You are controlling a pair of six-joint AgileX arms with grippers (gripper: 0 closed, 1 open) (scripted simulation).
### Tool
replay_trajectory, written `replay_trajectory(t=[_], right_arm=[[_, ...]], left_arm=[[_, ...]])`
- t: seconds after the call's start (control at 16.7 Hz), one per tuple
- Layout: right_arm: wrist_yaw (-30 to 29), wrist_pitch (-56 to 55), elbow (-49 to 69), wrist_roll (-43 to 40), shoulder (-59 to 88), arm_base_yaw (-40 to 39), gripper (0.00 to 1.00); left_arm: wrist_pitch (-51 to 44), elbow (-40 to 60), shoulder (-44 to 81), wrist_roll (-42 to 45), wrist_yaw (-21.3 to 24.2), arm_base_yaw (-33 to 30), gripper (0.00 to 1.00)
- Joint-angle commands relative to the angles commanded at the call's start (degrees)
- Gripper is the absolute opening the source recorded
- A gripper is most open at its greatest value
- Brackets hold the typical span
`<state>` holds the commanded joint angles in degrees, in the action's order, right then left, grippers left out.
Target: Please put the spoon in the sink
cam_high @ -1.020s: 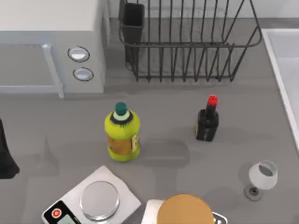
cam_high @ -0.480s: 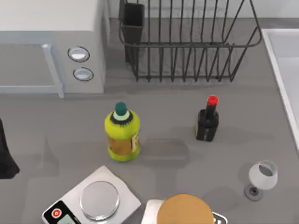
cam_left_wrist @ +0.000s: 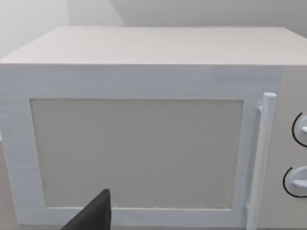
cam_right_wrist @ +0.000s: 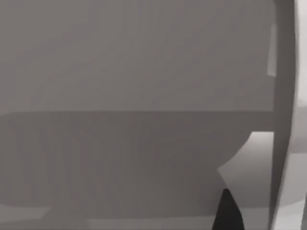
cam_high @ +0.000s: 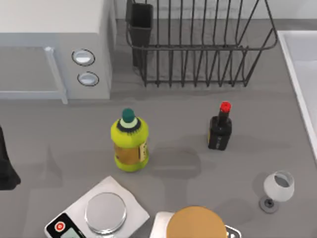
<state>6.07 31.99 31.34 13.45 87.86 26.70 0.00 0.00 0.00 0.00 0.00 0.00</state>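
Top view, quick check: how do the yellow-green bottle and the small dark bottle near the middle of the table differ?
The yellow-green bottle is fat and rounded with a dark green cap; the dark bottle is slimmer, nearly black, with a red cap. The yellow-green bottle looks clearly bigger and carries a brown label band; the dark bottle has no label that I can make out. The yellow-green bottle sits toward the table's left, the dark bottle toward the sink. Both stand upright on the grey table, capped.

The table [cam_high: 277,99] is a plain grey surface with soft shadows on it. A white microwave [cam_high: 54,44] stands at its far left corner, with a pale wall [cam_left_wrist: 29,19] behind it. A black wire dish rack [cam_high: 198,44] stands at the far edge. The light is even and diffuse.
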Motion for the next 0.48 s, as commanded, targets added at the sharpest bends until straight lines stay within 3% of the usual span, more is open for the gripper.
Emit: replay_trajectory(t=[0.06, 0.12, 0.48], right_arm=[[0.0, 0.0, 0.0, 0.0, 0.0, 0.0, 0.00], [-6.2, 6.0, 2.3, -0.8, -4.5, 0.6, 0.00], [-5.9, 15.9, 9.1, -1.0, -7.7, 0.8, 0.00]], left_arm=[[0.0, 0.0, 0.0, 0.0, 0.0, 0.0, 1.00], [0.0, 0.0, 0.0, 0.0, 0.0, 0.0, 1.00], [0.0, 0.0, 0.0, 0.0, 0.0, 0.0, 1.00]])
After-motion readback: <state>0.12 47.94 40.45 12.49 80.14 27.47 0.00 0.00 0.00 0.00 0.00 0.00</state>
